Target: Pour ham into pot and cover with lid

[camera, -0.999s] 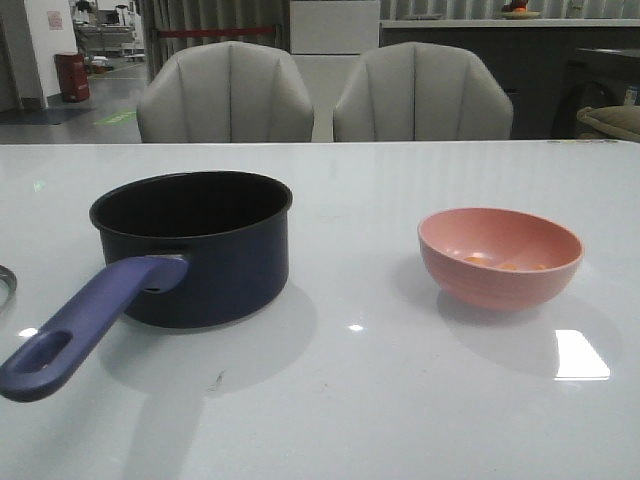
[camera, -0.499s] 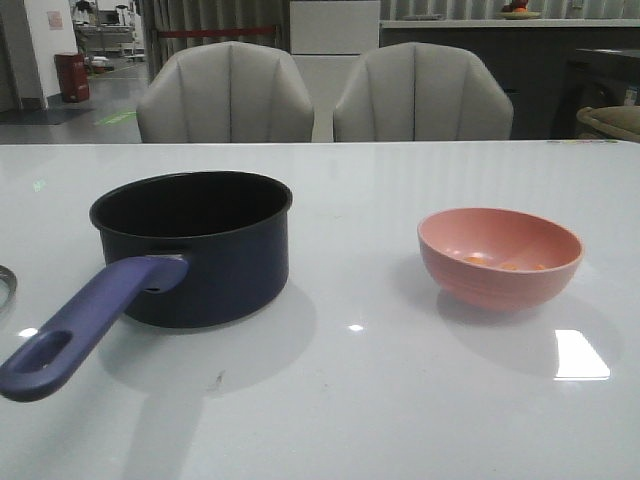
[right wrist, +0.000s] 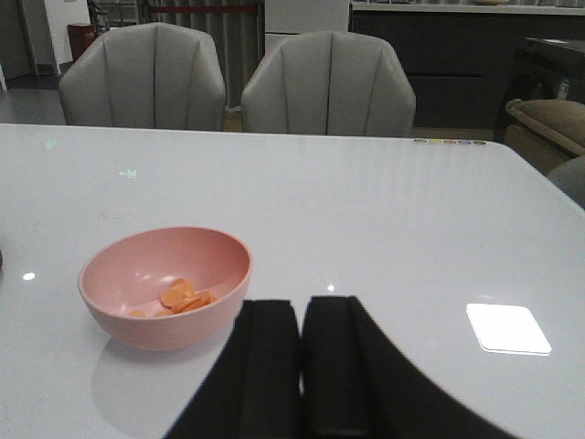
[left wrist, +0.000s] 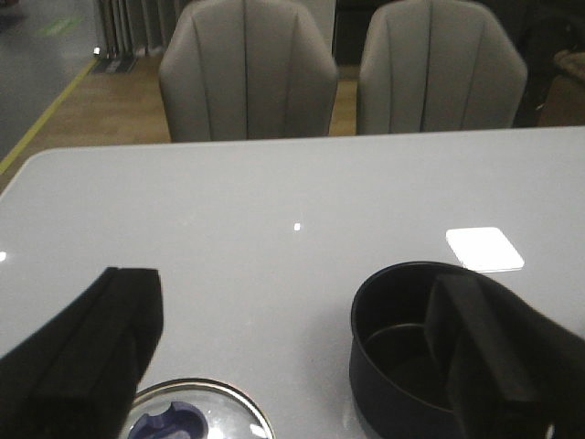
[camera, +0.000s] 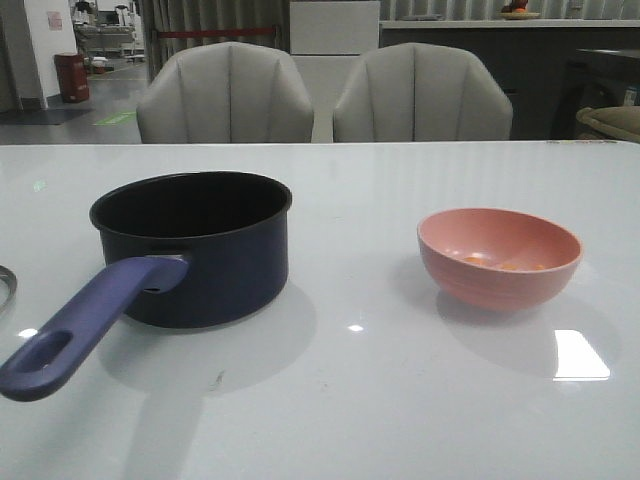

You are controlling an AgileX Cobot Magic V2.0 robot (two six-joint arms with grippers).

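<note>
Fingers of the left gripper [left wrist: 292,366] are spread wide and empty above the lid [left wrist: 196,413] at the worktop's left edge, beside the saucepan [camera: 195,245]. The right gripper [right wrist: 302,375] is pressed closed on nothing, near the pink bowl [camera: 500,255] toward the right edge, where ham bits [right wrist: 183,297] lie ready for pouring.
</note>
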